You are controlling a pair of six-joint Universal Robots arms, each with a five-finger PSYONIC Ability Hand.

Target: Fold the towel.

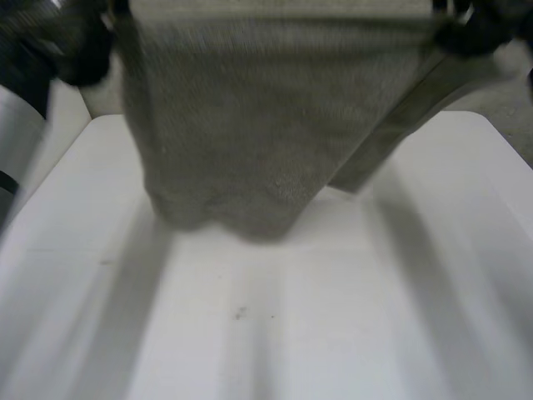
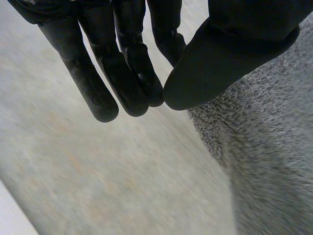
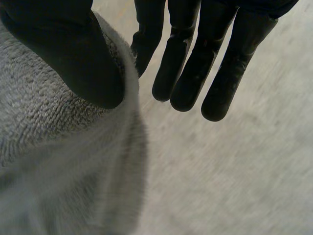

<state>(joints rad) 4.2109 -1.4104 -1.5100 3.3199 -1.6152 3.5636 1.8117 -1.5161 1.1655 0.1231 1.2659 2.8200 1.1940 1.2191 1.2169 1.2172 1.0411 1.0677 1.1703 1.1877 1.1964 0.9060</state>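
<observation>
Towel: the grey terry-cloth towel [image 1: 250, 125] hangs in the air like a curtain between my two hands. Its top edge is stretched taut across the far side of the scene.
Lower hem: it sags in a rounded bunch over the far middle of the white table [image 1: 333, 325]. I cannot tell whether it brushes the surface or hangs just clear.
Right side of the cloth: a longer flap with a flat woven band drops at a slant from the far right corner, behind the main sheet.
My left hand [image 1: 79, 50]: it is at the far left, pinching the towel's top corner. In the left wrist view my thumb lies on the pile and meets the tips of my straight fingers [image 2: 122, 73], with the cloth edge caught there.
My right hand [image 1: 466, 33]: it is at the far right on the other top corner. My thumb presses the cloth against the nearest finger, and the other fingers [image 3: 195, 73] are straight beside it.
Step in hand: I judge this to be the lift-and-spread, with the towel held open and no fold made yet.
Next move: probably lowering it so the hem lands first, then laying the rest flat. That calls for both hands travelling level and together, keeping the top edge tight.
Risk: both pinches sit right at the edge, so a corner could slip free.
</observation>
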